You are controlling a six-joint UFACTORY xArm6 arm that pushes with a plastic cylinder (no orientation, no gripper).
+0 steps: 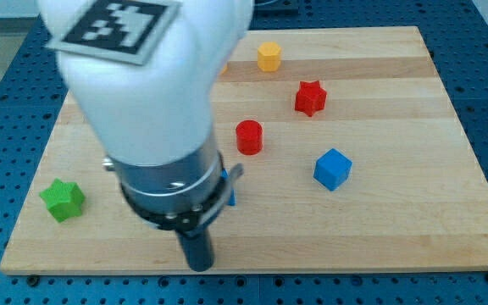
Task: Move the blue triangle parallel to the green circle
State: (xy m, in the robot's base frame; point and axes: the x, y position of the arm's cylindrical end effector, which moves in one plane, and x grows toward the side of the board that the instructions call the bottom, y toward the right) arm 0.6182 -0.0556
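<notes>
A: Blue triangle (230,188) — mostly hidden behind the arm, a sliver showing near the worktop (413,237) middle, below the red cylinder (249,136).

B: Green circle? Nowhere visible; perhaps hidden. Only a green star (63,200) at the view's left.

A: My tip (199,264) sits just below-left of the triangle. No jaws here. Not finished, apparently.
</notes>
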